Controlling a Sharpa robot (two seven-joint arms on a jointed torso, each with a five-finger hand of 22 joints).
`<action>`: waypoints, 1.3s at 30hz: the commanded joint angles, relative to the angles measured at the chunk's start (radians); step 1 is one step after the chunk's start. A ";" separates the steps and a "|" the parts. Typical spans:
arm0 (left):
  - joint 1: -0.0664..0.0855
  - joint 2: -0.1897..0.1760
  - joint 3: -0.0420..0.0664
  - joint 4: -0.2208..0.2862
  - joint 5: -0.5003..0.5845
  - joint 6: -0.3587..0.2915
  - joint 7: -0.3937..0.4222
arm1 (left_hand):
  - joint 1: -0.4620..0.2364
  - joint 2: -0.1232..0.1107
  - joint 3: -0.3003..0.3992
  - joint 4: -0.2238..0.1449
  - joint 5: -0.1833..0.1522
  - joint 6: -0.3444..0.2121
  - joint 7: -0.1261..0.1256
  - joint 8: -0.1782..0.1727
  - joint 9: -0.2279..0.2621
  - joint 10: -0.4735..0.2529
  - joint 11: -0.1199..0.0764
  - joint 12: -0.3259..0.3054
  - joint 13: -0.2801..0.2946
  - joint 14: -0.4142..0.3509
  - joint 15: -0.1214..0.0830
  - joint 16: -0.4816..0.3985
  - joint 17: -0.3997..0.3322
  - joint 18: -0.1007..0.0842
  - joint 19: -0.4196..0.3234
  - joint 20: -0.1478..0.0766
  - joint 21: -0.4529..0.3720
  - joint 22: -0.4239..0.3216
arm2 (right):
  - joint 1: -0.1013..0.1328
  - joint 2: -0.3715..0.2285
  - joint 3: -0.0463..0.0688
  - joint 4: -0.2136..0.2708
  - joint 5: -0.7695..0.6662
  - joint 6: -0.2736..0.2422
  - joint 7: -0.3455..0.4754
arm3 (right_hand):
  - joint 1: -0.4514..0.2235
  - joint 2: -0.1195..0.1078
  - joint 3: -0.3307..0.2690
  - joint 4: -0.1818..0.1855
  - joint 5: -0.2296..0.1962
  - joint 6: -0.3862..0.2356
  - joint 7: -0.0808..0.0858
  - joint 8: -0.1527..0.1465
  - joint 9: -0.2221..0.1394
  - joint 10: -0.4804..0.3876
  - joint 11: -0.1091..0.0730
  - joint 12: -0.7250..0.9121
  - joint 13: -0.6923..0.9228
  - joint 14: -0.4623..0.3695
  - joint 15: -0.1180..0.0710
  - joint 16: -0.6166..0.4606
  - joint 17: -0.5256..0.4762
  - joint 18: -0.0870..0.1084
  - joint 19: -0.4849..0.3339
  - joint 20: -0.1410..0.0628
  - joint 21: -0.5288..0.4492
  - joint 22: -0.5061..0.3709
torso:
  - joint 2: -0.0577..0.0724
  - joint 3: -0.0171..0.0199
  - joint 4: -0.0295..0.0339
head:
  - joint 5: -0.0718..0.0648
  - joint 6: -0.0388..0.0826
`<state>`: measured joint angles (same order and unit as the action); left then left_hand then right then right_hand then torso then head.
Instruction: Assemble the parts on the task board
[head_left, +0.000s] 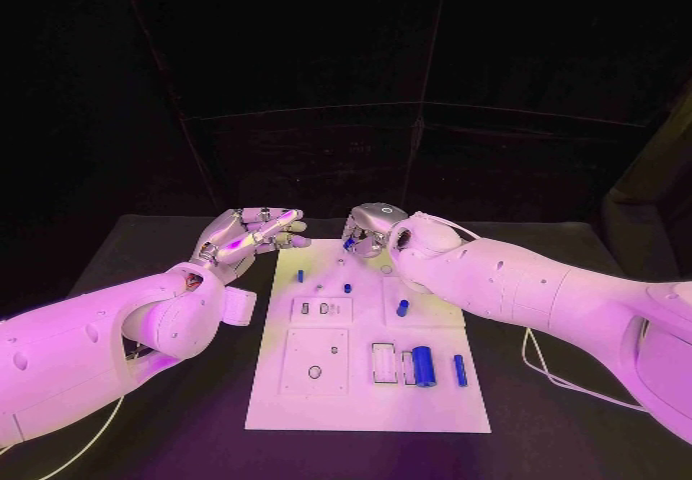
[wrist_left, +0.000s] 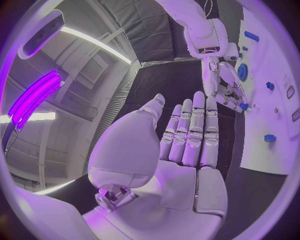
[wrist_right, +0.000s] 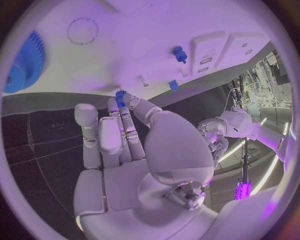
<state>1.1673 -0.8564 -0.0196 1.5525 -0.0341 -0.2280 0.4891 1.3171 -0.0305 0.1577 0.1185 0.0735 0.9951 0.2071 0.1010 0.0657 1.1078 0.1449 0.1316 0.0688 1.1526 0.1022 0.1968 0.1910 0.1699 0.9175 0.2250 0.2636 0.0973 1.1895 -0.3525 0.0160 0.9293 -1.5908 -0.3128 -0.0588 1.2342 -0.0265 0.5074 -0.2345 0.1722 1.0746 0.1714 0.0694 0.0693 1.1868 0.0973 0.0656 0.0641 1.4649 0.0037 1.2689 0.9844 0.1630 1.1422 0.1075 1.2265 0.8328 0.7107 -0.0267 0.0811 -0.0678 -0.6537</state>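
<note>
The white task board (head_left: 368, 405) lies in the middle of the black table. My right hand (head_left: 378, 232) hovers over the board's far edge and pinches a small blue part (wrist_right: 120, 96) at its fingertips; the left wrist view shows this part (wrist_left: 242, 106) too. My left hand (head_left: 253, 235) is raised just off the board's far left corner, fingers stretched out and palm (wrist_left: 187, 135) bare. Two small blue pegs (head_left: 300, 275) (head_left: 348, 288) stand on the far part of the board. A blue gear (wrist_right: 28, 62) sits on the board near my right hand.
Nearer on the board are a short blue piece (head_left: 402, 308), a blue cylinder (head_left: 424, 365) and a slim blue bar (head_left: 460, 370), beside several recessed slots (head_left: 320, 308). A thin cable (head_left: 555, 375) trails on the table under my right arm.
</note>
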 joint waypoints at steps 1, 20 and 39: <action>0.002 0.002 0.001 0.002 -0.004 0.018 0.000 | -0.001 0.008 0.000 -0.004 -0.003 0.004 0.005 -0.005 0.000 0.001 0.008 -0.007 0.000 0.001 0.006 -0.004 0.001 0.015 0.005 0.001 -0.006 -0.001 | 0.002 0.005 0.000 -0.005 -0.016 0.024 0.002 | -0.001 -0.009 0.007 0.000 -0.005 -0.009 -0.001 -0.006 -0.002 -0.011 0.001 -0.004 -0.001 0.013 0.007 0.005 0.000 -0.018 0.000 0.008 0.007 0.002 | 0.000 -0.0004 0.0008 | 0.000 -0.001; 0.002 -0.001 0.001 0.000 -0.004 0.024 -0.018 | -0.002 0.008 -0.003 -0.007 -0.006 0.003 0.008 -0.009 -0.001 -0.001 0.010 -0.012 -0.001 0.000 0.007 -0.009 0.003 0.014 0.006 0.001 -0.009 -0.004 | 0.003 0.007 0.000 -0.007 -0.001 0.035 0.027 | -0.002 -0.054 -0.001 0.016 -0.017 -0.122 0.033 -0.008 -0.007 -0.182 0.037 -0.003 -0.003 -0.049 0.038 -0.121 -0.207 0.015 -0.132 0.032 -0.095 -0.181 | 0.001 0.0000 -0.0018 | 0.008 -0.007; 0.002 -0.018 -0.007 0.003 -0.004 0.043 -0.030 | 0.017 0.021 0.011 -0.029 -0.006 0.004 0.006 -0.017 0.000 0.000 0.009 -0.023 0.000 0.002 0.007 -0.022 0.009 0.015 0.010 0.002 -0.018 -0.011 | 0.021 -0.260 0.000 0.247 0.208 -0.062 0.011 | -0.050 -0.086 -0.144 0.107 0.019 -0.106 -0.024 0.035 0.011 0.148 -0.042 0.244 0.099 0.009 -0.023 -0.053 -0.101 -0.006 -0.024 -0.008 -0.045 -0.083 | 0.000 0.0011 -0.0215 | 0.006 0.002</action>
<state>1.1685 -0.8718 -0.0264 1.5531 -0.0344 -0.2067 0.4620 1.3304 -0.0172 0.1703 0.0949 0.0698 0.9951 0.2071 0.0862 0.0658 1.1042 0.1485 0.1121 0.0689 1.1526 0.1022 0.1788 0.1995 0.1697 0.9211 0.2285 0.2486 0.0874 1.2082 -0.6039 0.0158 1.1593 -1.4811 -0.3472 -0.0320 1.1864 -0.1054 0.3716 -0.1294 0.1895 0.9670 0.1558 0.1007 0.0799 1.3099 0.0625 0.2915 0.1522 1.4666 -0.0102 1.2055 0.8681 0.1774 1.1071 0.1047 1.1734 0.7357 0.7121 -0.0264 0.0662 -0.0592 -0.6538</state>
